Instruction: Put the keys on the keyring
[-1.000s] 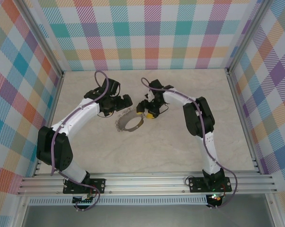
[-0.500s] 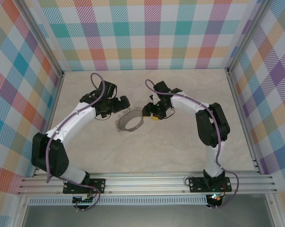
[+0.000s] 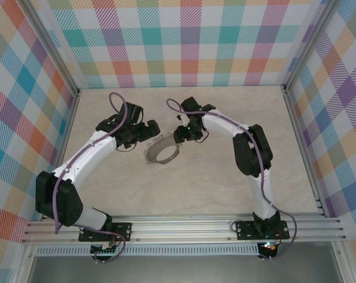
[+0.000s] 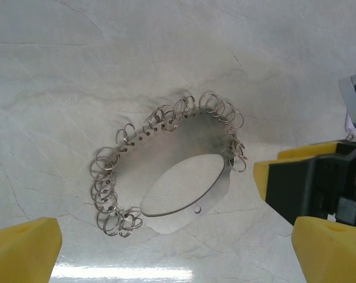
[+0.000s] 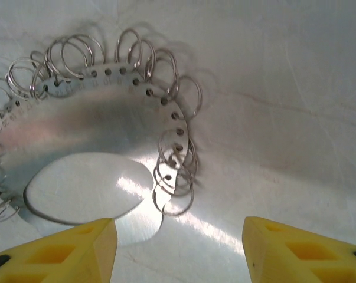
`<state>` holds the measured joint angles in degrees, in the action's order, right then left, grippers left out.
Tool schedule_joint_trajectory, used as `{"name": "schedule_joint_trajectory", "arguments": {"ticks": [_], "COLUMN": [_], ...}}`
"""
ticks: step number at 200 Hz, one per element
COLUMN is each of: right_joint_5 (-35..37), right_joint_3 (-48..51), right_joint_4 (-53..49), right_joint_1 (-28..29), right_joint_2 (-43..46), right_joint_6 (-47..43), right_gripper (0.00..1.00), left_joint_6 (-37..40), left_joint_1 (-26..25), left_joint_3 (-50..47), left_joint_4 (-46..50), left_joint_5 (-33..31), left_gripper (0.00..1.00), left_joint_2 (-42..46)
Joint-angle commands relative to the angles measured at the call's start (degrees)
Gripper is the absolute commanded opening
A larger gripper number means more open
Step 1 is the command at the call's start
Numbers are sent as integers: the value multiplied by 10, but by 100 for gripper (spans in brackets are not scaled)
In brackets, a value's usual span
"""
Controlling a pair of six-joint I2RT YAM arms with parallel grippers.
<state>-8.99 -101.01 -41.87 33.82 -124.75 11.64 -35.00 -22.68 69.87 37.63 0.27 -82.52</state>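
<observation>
Keyring [image 4: 183, 190], a grey metal band fringed with wire loops, rests on the pale marble bench [image 4: 77, 59] between the wide-open left tool [image 4: 176, 253] and half-open right tool [image 5: 178, 239], presumably positioned to steady it.

A pale, marble-veined surface [image 3: 195, 188] lies evenly lit, with patches of glare on it. Pastel plaid panels enclose it: far wall [image 3: 183, 41], left wall [image 3: 18, 118], right wall [image 3: 337, 118]. Aluminium rails [image 3: 183, 227] run along the near edge.
</observation>
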Motion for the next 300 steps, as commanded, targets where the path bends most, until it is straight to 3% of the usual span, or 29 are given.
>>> {"name": "schedule_joint_trajectory", "arguments": {"ticks": [1,88,184,210,279,300], "right_joint_5": [-9,-13,-14,-16,-50,-45], "right_joint_3": [-35,-97,-77,-49,70,97], "right_joint_4": [-20,-42,-52,-42,2,9], "right_joint_1": [6,12,12,12,13,13], "right_joint_2": [-25,-86,-75,-56,20,46], "right_joint_6": [-10,4,13,24,86,121], "right_gripper": [57,45,16,13,14,39], "left_joint_6": [-3,2,9,12,20,24], "left_joint_1": [7,9,15,18,27,30], "left_joint_3": [-5,3,12,15,24,30], "left_joint_4": [20,21,3,0,-9,-10], "left_joint_5": [-12,-3,18,24,41,46], "left_gripper": [100,100,100,100,100,100], "left_joint_2": [19,6,-21,-24,-42,-49]}}
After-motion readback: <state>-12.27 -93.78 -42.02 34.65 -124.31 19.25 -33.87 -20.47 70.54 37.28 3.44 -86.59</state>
